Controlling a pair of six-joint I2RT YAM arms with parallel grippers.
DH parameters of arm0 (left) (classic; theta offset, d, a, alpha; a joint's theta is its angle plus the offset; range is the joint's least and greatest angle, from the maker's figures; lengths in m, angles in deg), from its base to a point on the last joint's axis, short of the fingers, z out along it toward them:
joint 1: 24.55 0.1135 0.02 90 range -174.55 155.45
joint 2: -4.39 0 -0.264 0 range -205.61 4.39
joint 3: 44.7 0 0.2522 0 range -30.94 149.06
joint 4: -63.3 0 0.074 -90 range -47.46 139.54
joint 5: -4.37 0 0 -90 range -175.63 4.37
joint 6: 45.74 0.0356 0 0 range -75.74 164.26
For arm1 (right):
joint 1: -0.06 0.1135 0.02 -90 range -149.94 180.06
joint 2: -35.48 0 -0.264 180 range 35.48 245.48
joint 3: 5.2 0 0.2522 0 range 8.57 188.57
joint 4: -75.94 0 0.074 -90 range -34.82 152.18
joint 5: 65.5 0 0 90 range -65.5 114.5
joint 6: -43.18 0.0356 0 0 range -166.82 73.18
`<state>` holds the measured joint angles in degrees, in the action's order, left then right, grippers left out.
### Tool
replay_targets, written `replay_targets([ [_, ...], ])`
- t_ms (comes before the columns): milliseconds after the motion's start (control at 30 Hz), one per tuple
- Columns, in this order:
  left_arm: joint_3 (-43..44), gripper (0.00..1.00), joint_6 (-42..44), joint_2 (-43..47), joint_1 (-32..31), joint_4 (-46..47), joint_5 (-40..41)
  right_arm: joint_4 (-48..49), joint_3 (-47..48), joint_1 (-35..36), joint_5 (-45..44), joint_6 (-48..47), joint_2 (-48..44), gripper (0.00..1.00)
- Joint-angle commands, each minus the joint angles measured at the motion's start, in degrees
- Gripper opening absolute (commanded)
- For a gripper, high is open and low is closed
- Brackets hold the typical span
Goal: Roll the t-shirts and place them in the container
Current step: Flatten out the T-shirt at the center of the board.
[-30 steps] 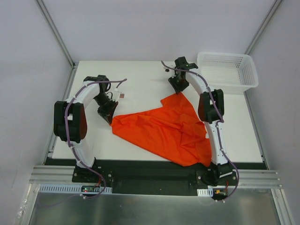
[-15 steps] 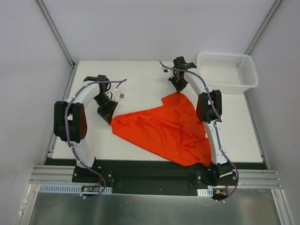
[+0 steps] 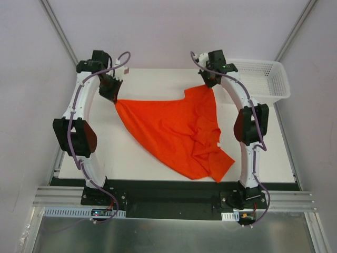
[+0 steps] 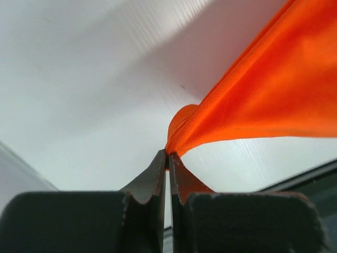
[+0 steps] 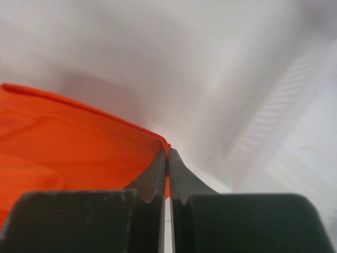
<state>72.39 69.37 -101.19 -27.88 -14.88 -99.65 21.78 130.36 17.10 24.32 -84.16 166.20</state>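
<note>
Top external: 1 orange t-shirt, 1 white basket; left fingers and right fingers each pinch 1 corner.

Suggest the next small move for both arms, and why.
Probably raise the left gripper and right gripper together, lifting the t-shirt off the table. Each pinches a corner and the edge between them looks taut, but the near part lies wrinkled.

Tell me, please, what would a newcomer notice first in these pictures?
The bright orange-red t-shirt dominates, spread across the white table. The left fingers and the right fingers each pinch a far corner, holding that edge stretched between them. A white mesh basket sits at the far right.
</note>
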Motion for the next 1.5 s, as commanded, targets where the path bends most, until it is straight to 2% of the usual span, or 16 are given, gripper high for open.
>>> replay_targets([
  [0,14.2,0.0,0.1,-0.2,0.3,-2.4,2.7,10.0,3.6,-0.6,-0.7,-2.1,-14.2,0.01],
  [33,18.7,0.0,-0.1,-0.4,0.3,-2.4,3.5,10.5,4.1,-0.7,-1.4,-2.2,-15.3,0.01],
  [233,31.7,0.0,-0.4,0.5,1.0,-1.5,7.5,13.5,6.3,-0.9,-4.3,-3.3,-24.1,0.01],
  [433,36.6,0.0,-0.9,6.8,1.1,3.3,13.5,13.5,3.2,3.5,-8.3,-9.1,-34.1,0.01],
  [567,36.3,0.0,-0.9,11.6,1.3,4.1,15.4,12.0,0.1,9.7,-13.0,-13.2,-41.1,0.01],
  [700,30.5,0.0,-0.2,20.6,1.3,7.6,16.8,11.0,-3.2,15.0,-17.2,-16.6,-48.1,0.01],
  [800,28.9,0.0,0.1,25.9,1.3,8.5,16.9,7.5,-1.5,18.8,-19.8,-18.2,-52.1,0.01],
  [967,26.4,0.0,-0.4,33.6,1.3,9.1,16.8,1.1,6.9,22.9,-21.4,-21.8,-56.0,0.01],
  [1100,25.5,0.0,-0.6,39.4,1.3,9.2,17.1,-1.5,14.4,24.4,-21.1,-21.6,-57.8,0.01],
  [1267,27.1,0.0,0.3,42.2,1.5,10.2,16.6,-0.6,14.3,22.7,-19.9,-22.3,-60.8,0.01],
  [1400,29.6,0.0,1.2,39.9,1.5,10.6,15.3,2.6,10.9,22.2,-20.2,-23.4,-62.1,0.0],
  [1467,29.2,0.0,1.1,38.6,1.6,10.6,14.1,6.6,2.9,22.2,-19.9,-25.6,-64.3,0.01],
])
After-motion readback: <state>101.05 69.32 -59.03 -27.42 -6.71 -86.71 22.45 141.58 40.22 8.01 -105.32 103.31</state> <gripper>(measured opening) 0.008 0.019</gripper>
